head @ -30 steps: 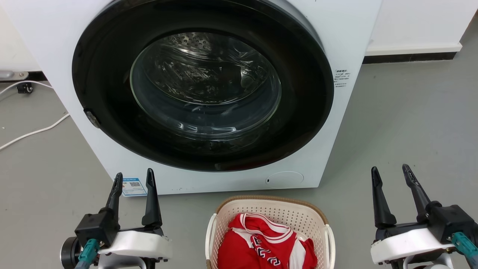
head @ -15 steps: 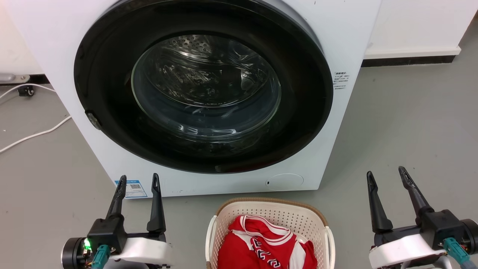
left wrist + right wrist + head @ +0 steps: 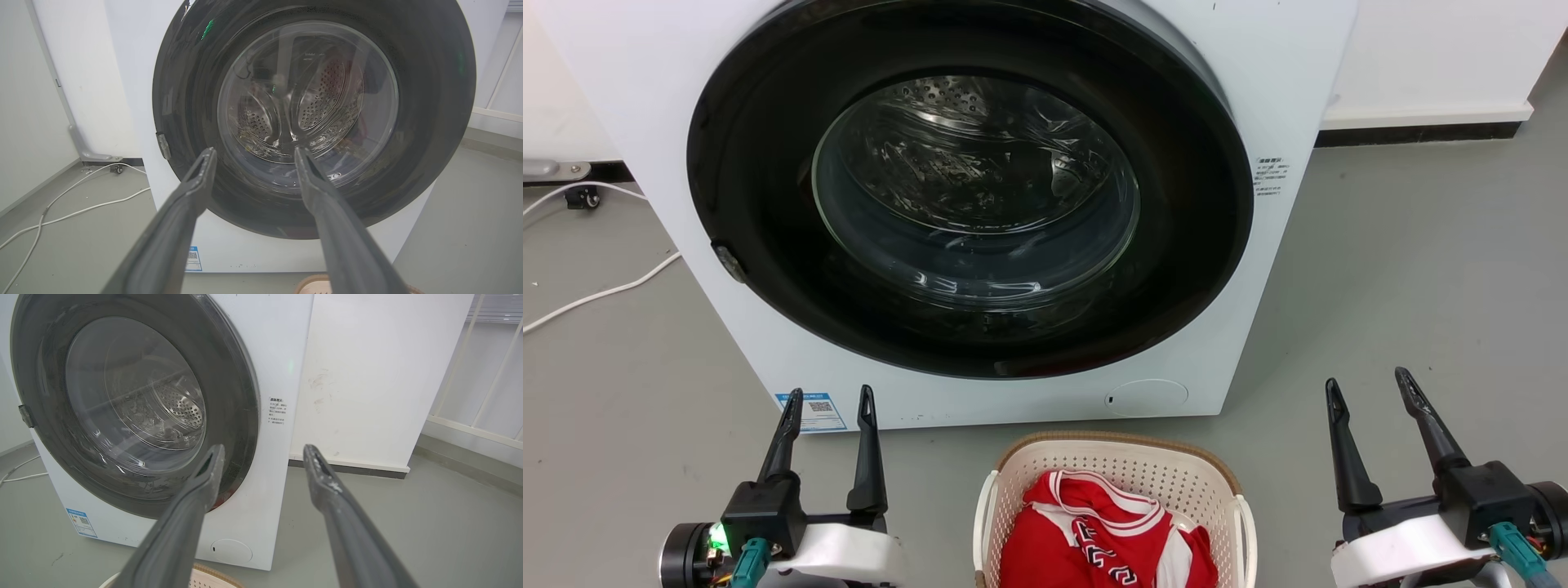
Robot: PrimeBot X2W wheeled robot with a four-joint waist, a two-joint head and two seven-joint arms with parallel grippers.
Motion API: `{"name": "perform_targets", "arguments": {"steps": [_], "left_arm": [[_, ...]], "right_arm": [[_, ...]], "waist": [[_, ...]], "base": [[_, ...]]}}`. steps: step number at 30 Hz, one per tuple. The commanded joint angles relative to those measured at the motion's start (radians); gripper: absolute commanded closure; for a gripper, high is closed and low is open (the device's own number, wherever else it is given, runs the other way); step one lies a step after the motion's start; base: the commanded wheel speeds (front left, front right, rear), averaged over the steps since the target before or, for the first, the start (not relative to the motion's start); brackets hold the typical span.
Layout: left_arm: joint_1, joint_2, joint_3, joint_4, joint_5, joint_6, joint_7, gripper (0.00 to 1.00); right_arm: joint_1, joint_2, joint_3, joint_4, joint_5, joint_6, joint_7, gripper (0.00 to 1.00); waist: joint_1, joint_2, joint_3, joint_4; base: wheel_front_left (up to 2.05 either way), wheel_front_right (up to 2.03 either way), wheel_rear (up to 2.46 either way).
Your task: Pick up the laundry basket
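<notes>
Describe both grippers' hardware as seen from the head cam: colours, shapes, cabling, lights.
The left gripper and right gripper match: two long, dark, tapering fingers on a black block, a glossy white shell behind, and a teal cable plug. The left one also has a lit green light.

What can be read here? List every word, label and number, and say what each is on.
Blue sticker, low on the washing machine front: QR code and print, too small to read.
Black print block right of the door: too small to read.
Red jersey in the laundry basket: dark marks, creased, unreadable.
Nothing can be quoted.
</notes>
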Motion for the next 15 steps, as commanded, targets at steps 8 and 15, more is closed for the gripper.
{"name": "perform_targets", "arguments": {"steps": [8,15], "left_arm": [[0.012,0.003,0.002,0.001,-0.001,0.005,-0.008,0.00],[0.006,0.003,0.000,0.003,0.003,0.001,-0.008,0.00]], "right_arm": [[0.009,-0.004,0.002,0.004,0.006,0.000,-0.002,0.00],[0.005,-0.004,0.001,0.004,0.009,0.000,-0.002,0.00]], "waist": [[0.0000,0.0000,-0.001,0.000],[0.0000,0.0000,0.002,-0.002]], "base": [[0.00,0.00,0.00],[0.00,0.00,0.00]]}}
